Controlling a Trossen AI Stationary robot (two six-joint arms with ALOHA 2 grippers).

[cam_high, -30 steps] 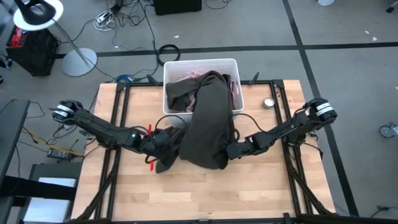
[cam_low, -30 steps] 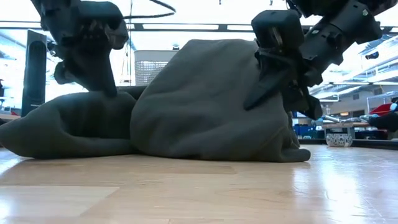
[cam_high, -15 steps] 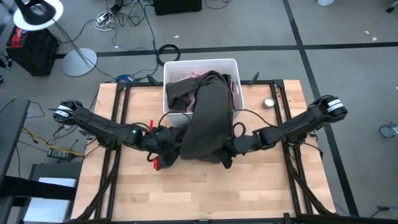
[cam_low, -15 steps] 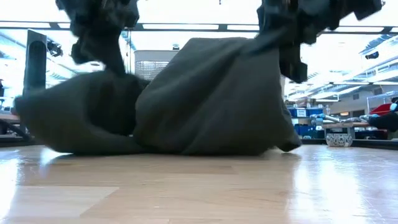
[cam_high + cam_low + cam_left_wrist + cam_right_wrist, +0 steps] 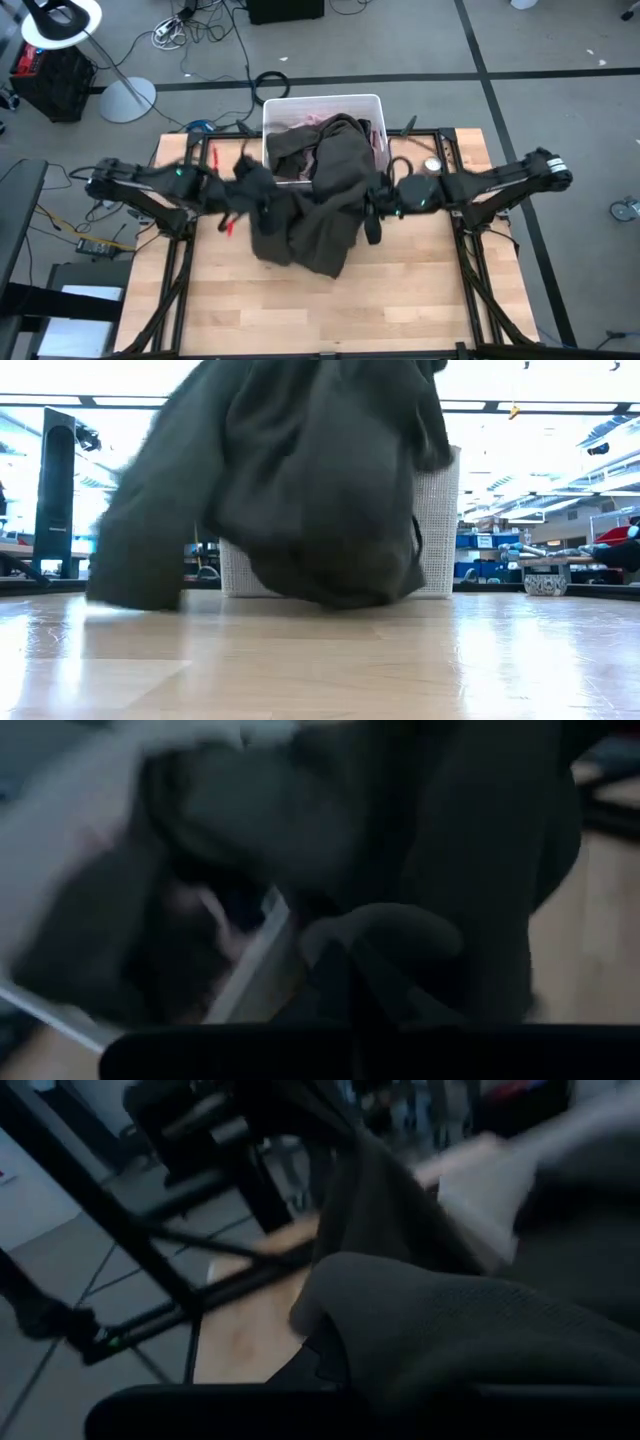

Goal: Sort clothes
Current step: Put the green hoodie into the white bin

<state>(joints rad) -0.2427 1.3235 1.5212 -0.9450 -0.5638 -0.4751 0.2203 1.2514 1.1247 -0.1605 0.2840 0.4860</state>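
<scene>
The left hand (image 5: pixel 243 190) sits at about 9 o'clock of the tabletop's (image 5: pixel 420 290) middle, buried in the left edge of the olive garment (image 5: pixel 320 205). In the left wrist view the cloth (image 5: pixel 440 870) bunches over the fingers, so the hand looks clenched on the garment. Red marks show on this arm just beside the hand.

The olive garment is lifted. In the low view it hangs as a dark mass (image 5: pixel 300 480) whose lowest folds are at or just above the wood; I cannot tell if they touch. From above, it runs from inside the bin (image 5: pixel 272 108) at 12 o'clock, over the bin's near wall, down to the middle of the tabletop, stretched between the two hands. Inside the bin, pink cloth (image 5: pixel 315 120) shows at the far side beside more dark fabric.

The right hand (image 5: pixel 378 203) is at about 3 o'clock of the garment, pressed to its right edge. In the right wrist view the olive cloth (image 5: pixel 470 1330) drapes right over the fingers, which grasp it.

A small round tin (image 5: pixel 432 165) sits at 2 o'clock, well apart from the garment.

No readable writing or labels show.
</scene>
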